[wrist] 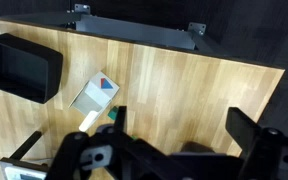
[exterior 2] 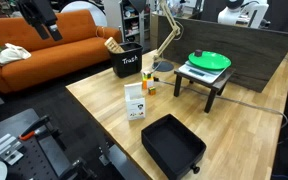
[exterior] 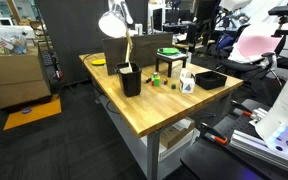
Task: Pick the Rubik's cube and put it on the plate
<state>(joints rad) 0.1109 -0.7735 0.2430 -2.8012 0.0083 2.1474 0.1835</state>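
Note:
The bright green plate [exterior: 168, 52] [exterior 2: 210, 60] lies on a small black stand on the wooden table. A small colourful Rubik's cube [exterior 2: 149, 87] sits on the tabletop beside a white carton [exterior 2: 135, 100]. In the wrist view my gripper [wrist: 180, 114] hangs high over bare wood, open, with nothing between its black fingers [wrist: 246, 128]. A green bit that may be the cube [wrist: 111, 114] peeks out by the left finger, next to the carton [wrist: 94, 93]. The plate is out of the wrist view. The second exterior view shows the gripper at its top left.
A black rectangular tray [exterior 2: 172, 146] [wrist: 22, 68] [exterior: 210, 78] lies near a table edge. A black bin [exterior 2: 127, 62] [exterior: 130, 79] and a desk lamp [exterior: 115, 22] stand further back. The table's dark near edge [wrist: 144, 30] runs across the top of the wrist view.

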